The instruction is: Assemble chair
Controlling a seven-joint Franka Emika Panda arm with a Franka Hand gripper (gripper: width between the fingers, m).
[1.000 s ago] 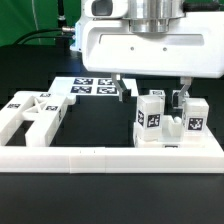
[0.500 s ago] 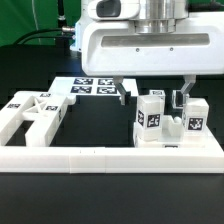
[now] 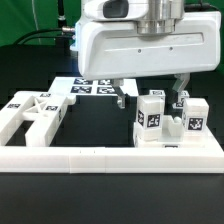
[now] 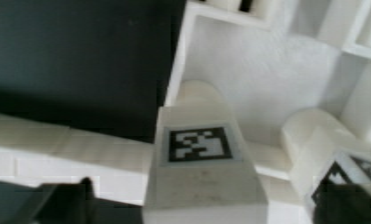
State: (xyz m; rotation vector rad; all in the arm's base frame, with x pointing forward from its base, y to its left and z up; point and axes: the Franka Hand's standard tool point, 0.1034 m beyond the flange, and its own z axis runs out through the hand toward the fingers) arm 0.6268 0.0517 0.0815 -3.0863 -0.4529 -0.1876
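Claw (image 3: 151,99) hung released (nothing gripped), jaws spread either side of the chair's tagged square post (image 3: 151,120), which stood directly below, between them. Closing squarely on its flat faces appeared advisable.

Bright, even light leaves only faint shadows. The white chair pieces (image 3: 150,104) below the jaws glare, their edges softening against one another but sharp against the matte black table (image 3: 95,125). The wrist view is soft and blurred; only the tag (image 4: 201,144) reads fairly clearly.
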